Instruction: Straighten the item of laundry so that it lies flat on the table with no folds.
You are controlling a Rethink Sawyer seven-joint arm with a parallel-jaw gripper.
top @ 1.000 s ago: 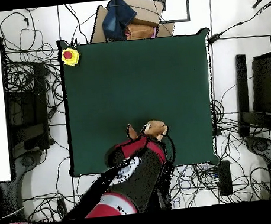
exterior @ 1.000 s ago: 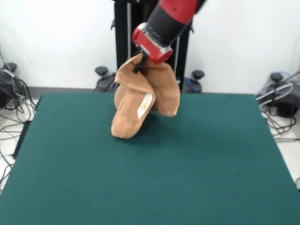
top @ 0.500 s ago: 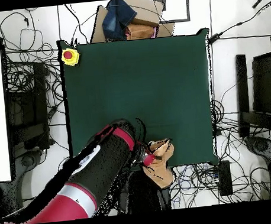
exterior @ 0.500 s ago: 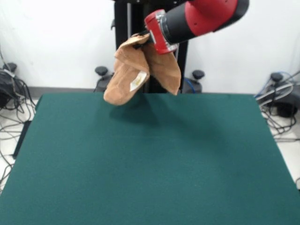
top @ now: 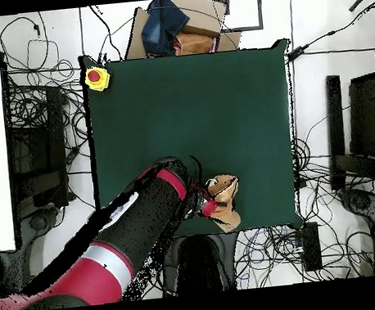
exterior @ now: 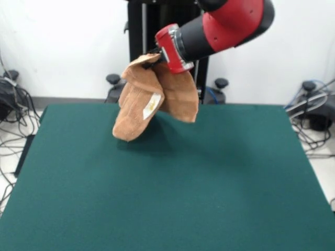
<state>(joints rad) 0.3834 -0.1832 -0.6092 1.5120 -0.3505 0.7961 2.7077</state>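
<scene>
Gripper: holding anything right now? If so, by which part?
Yes. The gripper is shut on the orange-tan terry towel, pinching a bunched top edge; the rest hangs in two folded lobes above the dark green table.

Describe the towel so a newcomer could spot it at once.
Start at the green table and look along its far edge, where the red and black arm ends in the gripper. The orange-tan towel hangs bunched from it, above the table. A white label shows on its front fold.

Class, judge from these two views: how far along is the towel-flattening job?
Done: the claw has picked the towel up off the table. In hand: it hangs bunched in folds, label showing. Left: laying it down and spreading it flat, with no folds.
</scene>
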